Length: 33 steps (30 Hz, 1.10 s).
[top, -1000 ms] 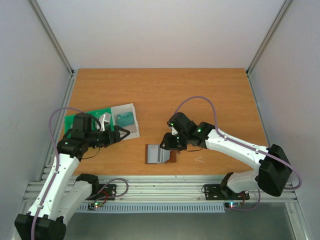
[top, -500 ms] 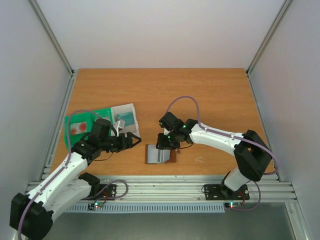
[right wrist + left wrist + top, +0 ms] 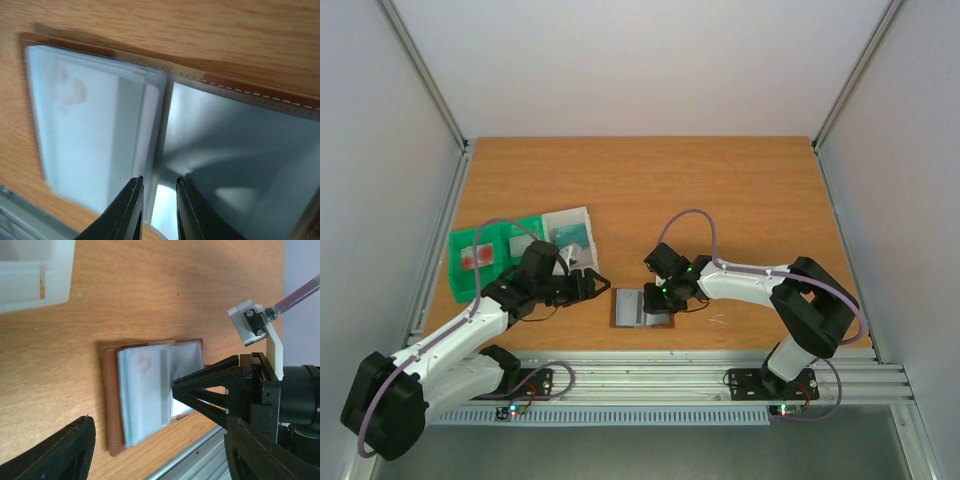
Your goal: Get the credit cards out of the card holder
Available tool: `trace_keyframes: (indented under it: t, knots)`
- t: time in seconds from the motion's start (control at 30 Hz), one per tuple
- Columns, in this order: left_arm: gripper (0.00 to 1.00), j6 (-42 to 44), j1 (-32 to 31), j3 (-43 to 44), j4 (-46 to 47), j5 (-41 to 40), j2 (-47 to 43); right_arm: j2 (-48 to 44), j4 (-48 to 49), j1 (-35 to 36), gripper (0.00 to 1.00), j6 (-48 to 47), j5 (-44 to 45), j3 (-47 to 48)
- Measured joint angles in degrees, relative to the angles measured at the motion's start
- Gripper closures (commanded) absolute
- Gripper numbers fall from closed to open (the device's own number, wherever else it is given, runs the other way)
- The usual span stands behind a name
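Note:
The card holder [image 3: 632,307] lies open and flat near the table's front edge, brown leather with grey-blue pockets [image 3: 150,390] [image 3: 240,145]. A white credit card with faint reddish marks [image 3: 75,120] [image 3: 142,375] sits in its left pocket. A white edge [image 3: 182,410] pokes out by the front rim. My right gripper [image 3: 657,297] [image 3: 160,179] is down on the middle fold, its jaws narrowly apart astride the fold. My left gripper [image 3: 596,283] [image 3: 160,460] stands wide open just left of the holder, nothing between its fingers. A teal-green card [image 3: 573,232] lies in the clear tray.
A green and clear compartment tray [image 3: 490,255] stands at the left, behind my left arm; its pale corner [image 3: 35,275] shows in the left wrist view. The metal rail [image 3: 640,375] runs along the table's front edge, close to the holder.
My left arm has swung right toward the holder, its jaws narrowing a little. My right gripper has come down onto the holder's fold and its jaws have drawn closer together.

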Motion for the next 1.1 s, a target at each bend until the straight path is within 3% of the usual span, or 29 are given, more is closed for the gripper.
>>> trace_keyframes:
  t: [0.33,0.77,1.1]
  knots:
    - [0.35,-2.4,-0.3,-3.0,3.8,-0.1,1.0,-0.1,10.2,-2.4,0.83,-0.6,-2.4,-3.7]
    - [0.47,-5.8,-1.1,-4.6,7.2,-1.7,1.6,1.9,14.7,-3.8,0.95,-1.6,-5.6,-4.7]
    - [0.47,-7.8,-6.4,-4.7,11.8,-2.4,5.5,1.7,23.0,-5.5,0.99,-0.3,-8.5,-9.5]
